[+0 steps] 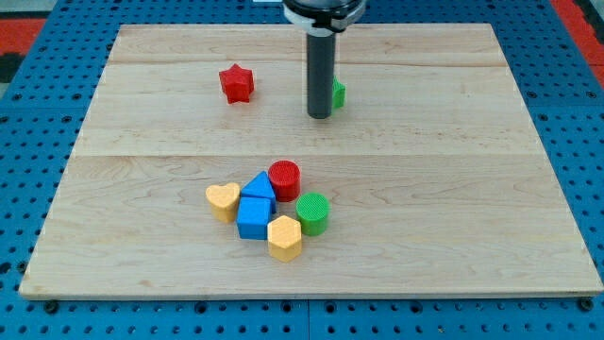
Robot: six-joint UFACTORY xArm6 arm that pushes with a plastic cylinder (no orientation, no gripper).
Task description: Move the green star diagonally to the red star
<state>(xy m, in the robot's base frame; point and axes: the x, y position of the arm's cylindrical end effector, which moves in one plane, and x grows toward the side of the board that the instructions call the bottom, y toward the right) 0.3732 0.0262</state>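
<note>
Desk point(142, 123) is a pale wood board, no labels or writing readable. My rod ends at my tip point(320, 116), no fingers on this rig, so nothing opens or holds. Green star point(338, 93) sits just behind-right of my tip, mostly hidden, looks touching. Red star point(237, 83) lies well apart toward the view's left, so the push likely runs leftward.

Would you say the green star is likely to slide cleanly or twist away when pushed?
The green star probably slides easily: the wooden board looks smooth. Its points may make it twist off my tip, which touches its left side. Being small and squat, it seems unlikely to tip.
</note>
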